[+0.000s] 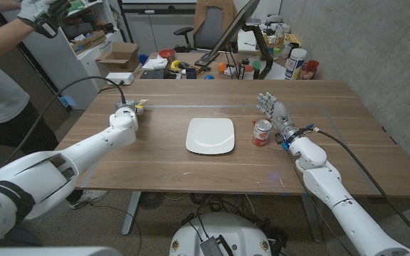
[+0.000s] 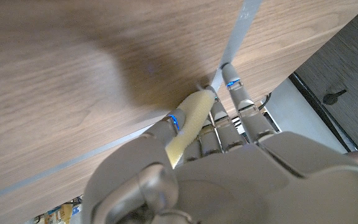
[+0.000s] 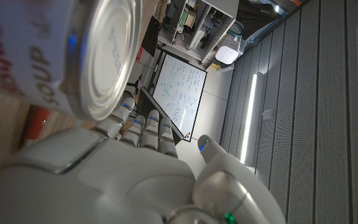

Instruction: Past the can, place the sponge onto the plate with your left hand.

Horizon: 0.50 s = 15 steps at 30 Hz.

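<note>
Left hand (image 1: 124, 115) sits at the table's (image 1: 155, 171) left side, fingers (image 2: 235, 93) closed on the sponge (image 2: 187, 124); in the left wrist view the yellow sponge is pinched edge-on between them, close over the wood, whether it touches the table cannot be told

Right hand (image 1: 276, 114) stands just behind and beside the can (image 1: 262, 132), fingers open and pointing level, forward, holding nothing; the right wrist view has the can's lid right next to the palm

Plate (image 1: 210, 135) is mid-table, white, square with rounded corners, nothing on it. Can is just right of the plate, close but apart

Risks from here, as judgement:
- grip is thin, on the sponge's edge; soft foam could slip or twist out in transit, dropping short of the plate
- the sponge is left of the plate and the can is on the plate's far side, so overshooting the carry could reach the can and tip it
- right hand is close enough to the can to knock it if it shifts
- releasing off-centre could leave the sponge hanging over the plate rim
</note>
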### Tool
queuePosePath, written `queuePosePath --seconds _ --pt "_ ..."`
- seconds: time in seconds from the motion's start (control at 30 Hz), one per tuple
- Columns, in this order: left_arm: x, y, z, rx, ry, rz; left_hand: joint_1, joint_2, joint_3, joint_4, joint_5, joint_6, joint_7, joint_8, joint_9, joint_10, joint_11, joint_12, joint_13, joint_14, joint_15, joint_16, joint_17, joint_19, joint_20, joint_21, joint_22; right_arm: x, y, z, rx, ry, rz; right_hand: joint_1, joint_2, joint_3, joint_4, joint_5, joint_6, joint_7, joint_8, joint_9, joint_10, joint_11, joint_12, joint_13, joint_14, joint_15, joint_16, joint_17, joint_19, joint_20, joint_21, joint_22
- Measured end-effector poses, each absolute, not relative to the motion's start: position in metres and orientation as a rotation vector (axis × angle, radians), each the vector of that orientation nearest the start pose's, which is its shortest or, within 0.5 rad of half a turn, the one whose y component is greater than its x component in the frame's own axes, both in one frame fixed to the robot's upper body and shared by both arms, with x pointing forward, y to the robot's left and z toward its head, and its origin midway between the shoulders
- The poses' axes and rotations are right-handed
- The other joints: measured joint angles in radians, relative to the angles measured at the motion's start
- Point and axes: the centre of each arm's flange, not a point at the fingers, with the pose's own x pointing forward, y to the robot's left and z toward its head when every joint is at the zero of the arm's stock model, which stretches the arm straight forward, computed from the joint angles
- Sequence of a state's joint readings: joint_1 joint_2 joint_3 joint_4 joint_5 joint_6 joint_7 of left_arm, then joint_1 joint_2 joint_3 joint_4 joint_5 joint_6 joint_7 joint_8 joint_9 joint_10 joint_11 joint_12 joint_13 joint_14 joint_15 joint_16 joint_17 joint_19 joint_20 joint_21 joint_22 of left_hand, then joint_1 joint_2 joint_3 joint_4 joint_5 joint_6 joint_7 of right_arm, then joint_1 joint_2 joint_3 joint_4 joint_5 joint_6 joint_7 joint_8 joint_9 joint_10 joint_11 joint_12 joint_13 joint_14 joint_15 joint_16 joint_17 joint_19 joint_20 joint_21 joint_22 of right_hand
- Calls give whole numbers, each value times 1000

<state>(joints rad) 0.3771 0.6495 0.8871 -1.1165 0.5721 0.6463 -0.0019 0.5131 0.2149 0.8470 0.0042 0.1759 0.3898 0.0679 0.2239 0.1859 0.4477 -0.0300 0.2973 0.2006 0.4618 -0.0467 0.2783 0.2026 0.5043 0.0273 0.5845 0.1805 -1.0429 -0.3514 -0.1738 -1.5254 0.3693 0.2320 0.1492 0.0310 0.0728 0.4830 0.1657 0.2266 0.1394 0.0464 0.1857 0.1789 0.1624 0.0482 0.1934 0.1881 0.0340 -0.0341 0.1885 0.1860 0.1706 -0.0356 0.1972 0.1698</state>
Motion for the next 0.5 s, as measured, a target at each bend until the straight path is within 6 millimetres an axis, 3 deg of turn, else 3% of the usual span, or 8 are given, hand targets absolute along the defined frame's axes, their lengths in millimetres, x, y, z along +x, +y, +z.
queuePosePath --seconds 0.4,0.43,0.5 --pt "710 369 35 1494 23 471 11 3 10 10 0 7 3 0 0 8 0 -5 -1 8 -2 0 5 8 -6 0 0 612 -248 -43 -52 -654 292 0 0 0 0 0 0 0 0 0 0 0 0 0 0 0 0 0 0 0 0 0" --pt "703 365 48 1485 -21 478 13 3 11 11 0 7 3 0 0 8 0 -5 -1 8 -2 0 5 8 -6 0 0 612 -247 -43 -56 -653 302 0 0 0 0 0 0 0 0 0 0 0 0 0 0 0 0 0 0 0 0 0" --pt "701 363 52 1485 -33 480 17 -2 11 11 0 7 3 0 0 14 4 -5 -1 8 -2 0 5 8 -6 4 0 613 -247 -42 -55 -654 302 0 0 0 0 0 0 0 0 0 0 0 0 0 0 0 0 0 0 0 0 0"
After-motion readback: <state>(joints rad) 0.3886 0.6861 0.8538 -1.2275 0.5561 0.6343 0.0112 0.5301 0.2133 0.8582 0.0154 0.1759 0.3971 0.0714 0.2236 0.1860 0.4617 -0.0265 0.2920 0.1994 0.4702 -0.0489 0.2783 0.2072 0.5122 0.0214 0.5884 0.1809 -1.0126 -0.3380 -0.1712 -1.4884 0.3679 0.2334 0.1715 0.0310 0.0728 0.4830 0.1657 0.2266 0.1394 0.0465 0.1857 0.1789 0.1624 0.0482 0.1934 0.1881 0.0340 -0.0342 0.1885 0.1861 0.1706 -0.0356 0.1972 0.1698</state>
